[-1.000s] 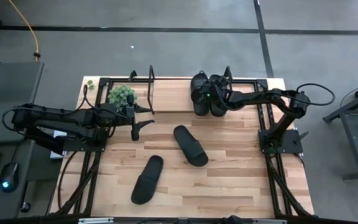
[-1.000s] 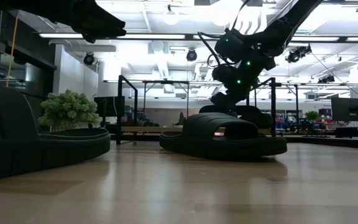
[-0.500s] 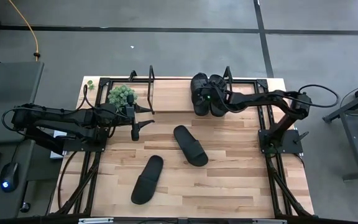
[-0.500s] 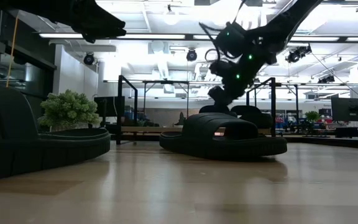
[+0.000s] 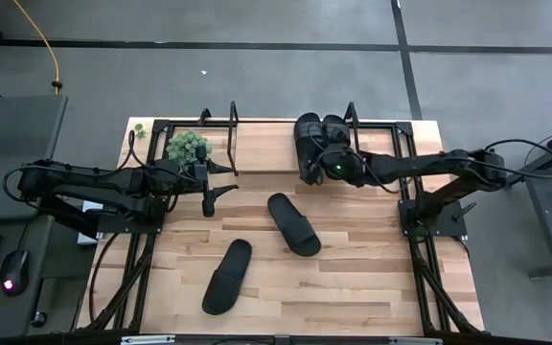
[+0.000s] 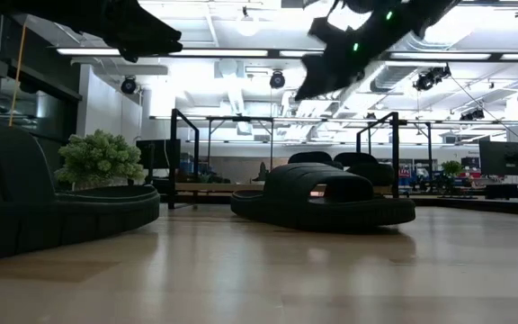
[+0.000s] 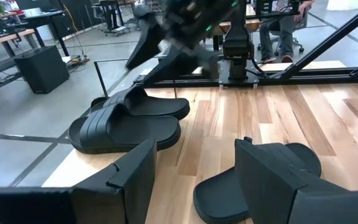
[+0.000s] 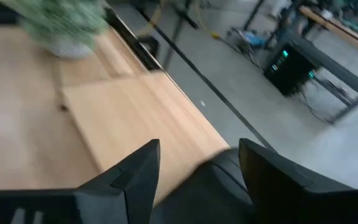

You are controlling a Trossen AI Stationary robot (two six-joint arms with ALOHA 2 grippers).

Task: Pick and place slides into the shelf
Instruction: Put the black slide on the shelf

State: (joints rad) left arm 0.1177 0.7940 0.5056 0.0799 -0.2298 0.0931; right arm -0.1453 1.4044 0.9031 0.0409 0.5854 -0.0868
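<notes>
So two of the slides (image 5: 320, 144) sit side by side at the right end of the shelf (image 5: 266, 146), parked tight together there, I judge, to leave the bare board free for the other pair. Those two are off the shelf on the tabletop (image 5: 372, 278): one slide (image 5: 294, 223) lies just in front of the shelf's middle, the other slide (image 5: 227, 276) farther out toward the near edge, both sole down and angled. My right gripper (image 5: 307, 172) hovers just in front of the shelf's right end, beside the stowed pair; its wrist camera shows the jaws spread apart with nothing between them. My left gripper (image 5: 209, 203) waits by the shelf's left end, next to a small green plant (image 5: 188, 146), its jaws likewise apart and holding nothing. From there the nearer loose slide looks like the sensible next pick, though I'm only guessing. I can read no brand, label or writing on any slide or on the shelf.
</notes>
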